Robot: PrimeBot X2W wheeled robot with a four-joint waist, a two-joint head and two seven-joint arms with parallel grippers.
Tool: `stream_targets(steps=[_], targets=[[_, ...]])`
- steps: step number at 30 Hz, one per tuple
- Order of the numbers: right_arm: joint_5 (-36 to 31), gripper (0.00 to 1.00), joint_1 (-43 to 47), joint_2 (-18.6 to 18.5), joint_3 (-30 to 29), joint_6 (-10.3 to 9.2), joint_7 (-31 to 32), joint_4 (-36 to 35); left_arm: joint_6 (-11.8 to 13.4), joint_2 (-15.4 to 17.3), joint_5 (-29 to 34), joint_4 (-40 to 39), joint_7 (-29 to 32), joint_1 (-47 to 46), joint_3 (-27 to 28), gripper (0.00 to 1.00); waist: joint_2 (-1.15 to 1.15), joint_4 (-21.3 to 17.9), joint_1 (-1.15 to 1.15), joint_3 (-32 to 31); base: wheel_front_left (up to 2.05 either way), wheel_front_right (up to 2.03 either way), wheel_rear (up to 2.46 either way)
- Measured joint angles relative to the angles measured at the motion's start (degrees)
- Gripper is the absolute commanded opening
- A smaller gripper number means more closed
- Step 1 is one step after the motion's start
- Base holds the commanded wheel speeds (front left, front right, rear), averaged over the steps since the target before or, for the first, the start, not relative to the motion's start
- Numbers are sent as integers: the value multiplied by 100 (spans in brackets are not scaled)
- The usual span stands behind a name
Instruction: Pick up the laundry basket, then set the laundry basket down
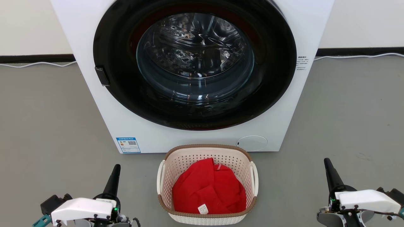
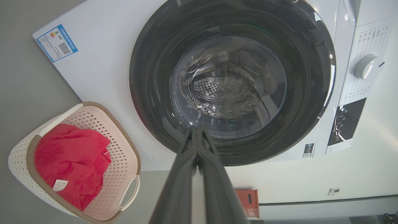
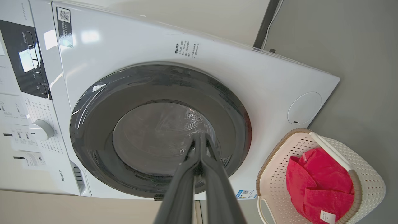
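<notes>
Floor of laundry basket (image 1: pixel 206 146) beneath red cloth (image 1: pixel 208 189), washer (image 1: pixel 195 63) top off-frame

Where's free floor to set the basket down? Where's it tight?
Bare floor left and right of the washer, and between the laundry basket and the left gripper or right gripper. Tight: the basket's far rim sits close to the washer front.

White washer (image 1: pixel 195 94) on grey floor (image 1: pixel 41 126)

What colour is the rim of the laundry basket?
Brown, woven-look, on the laundry basket; best seen in the head view.
</notes>
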Motion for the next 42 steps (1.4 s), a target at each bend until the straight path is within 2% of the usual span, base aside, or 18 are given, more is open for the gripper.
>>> stream_targets(steps=[27,42], targets=[[1541,0,1,36,-255,0,420,-298,-178,-4,-1484,-212,410,0,353,0,0,3,0,-5,0,0,0],[1555,0,1,44,-257,0,424,-301,-178,-4,-1505,-218,410,-1,358,0,0,3,0,-5,0,0,0]])
